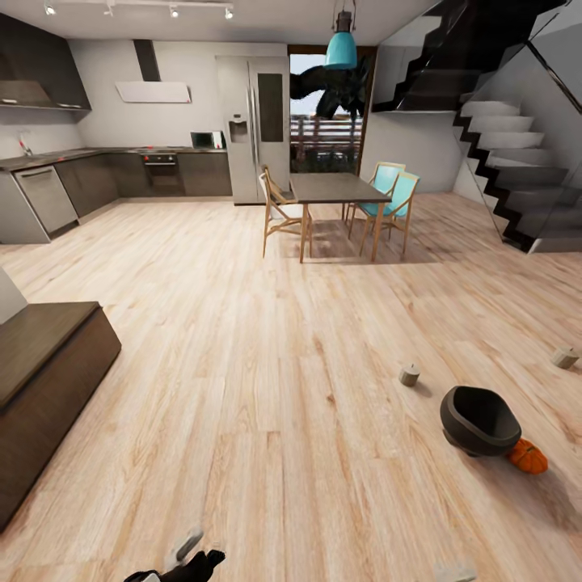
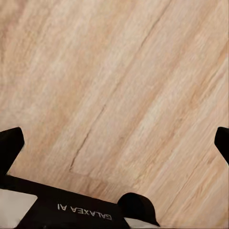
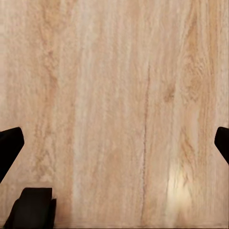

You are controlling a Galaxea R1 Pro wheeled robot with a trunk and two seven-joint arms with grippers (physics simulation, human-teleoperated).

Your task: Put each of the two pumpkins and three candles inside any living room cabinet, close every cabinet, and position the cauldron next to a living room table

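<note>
The black cauldron (image 1: 479, 420) sits on the wood floor at the lower right of the head view, its wide mouth tipped toward me. An orange pumpkin (image 1: 528, 457) lies right against its near right side. One pale candle (image 1: 410, 374) stands on the floor beyond the cauldron, and another candle (image 1: 564, 356) stands near the right edge. A low dark brown cabinet (image 1: 48, 356) runs along the left edge. My left gripper (image 2: 114, 143) and my right gripper (image 3: 114, 143) are both open over bare floor, holding nothing. The coffee table is out of view.
A dark dining table (image 1: 335, 187) with wooden and teal chairs stands mid-room at the back. Kitchen counters (image 1: 121, 170) and a fridge (image 1: 255, 121) line the far wall. A staircase (image 1: 517, 162) rises at the right. Wide floor lies between the cabinet and the cauldron.
</note>
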